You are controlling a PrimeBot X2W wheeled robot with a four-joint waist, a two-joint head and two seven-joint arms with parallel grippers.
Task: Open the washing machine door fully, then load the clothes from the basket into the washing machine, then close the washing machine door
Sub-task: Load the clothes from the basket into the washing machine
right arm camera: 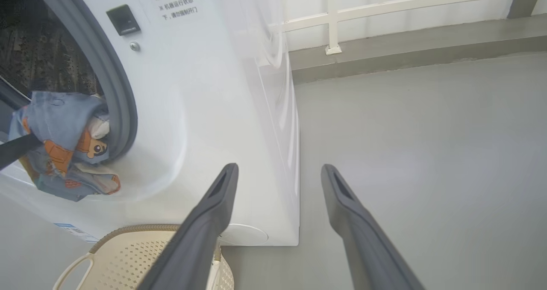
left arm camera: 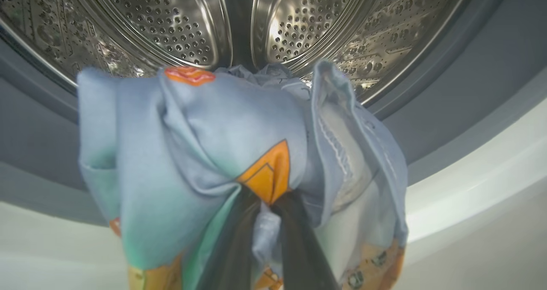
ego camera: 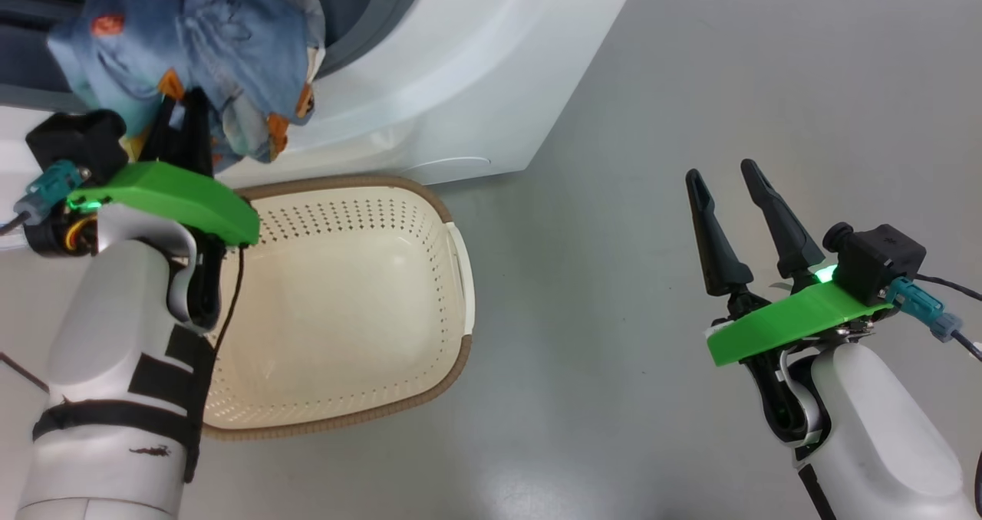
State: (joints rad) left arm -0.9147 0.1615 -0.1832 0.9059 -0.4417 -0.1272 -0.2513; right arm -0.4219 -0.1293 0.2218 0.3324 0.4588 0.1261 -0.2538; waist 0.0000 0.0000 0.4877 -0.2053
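Note:
My left gripper (left arm camera: 267, 202) is shut on the clothes (left arm camera: 192, 153), a light blue bundle with orange figures. It holds them at the mouth of the washing machine (ego camera: 476, 67), just in front of the steel drum (left arm camera: 171, 29) and above the grey gasket (left arm camera: 448, 110). In the head view the clothes (ego camera: 222, 52) hang over the left gripper's fingers (ego camera: 192, 136). The washing machine door is out of view and the opening is uncovered. Below it the cream basket (ego camera: 460, 259) stands on the floor with nothing in it. My right gripper (ego camera: 721, 171) is open and holds nothing, off to the right.
Bare grey floor (ego camera: 652, 83) spreads right of the machine and around my right gripper (right arm camera: 278, 170). A white railing (right arm camera: 333, 16) runs along the far wall. The basket (right arm camera: 141, 238) stands close against the machine's front (right arm camera: 205, 89), near a round cap (right arm camera: 243, 234).

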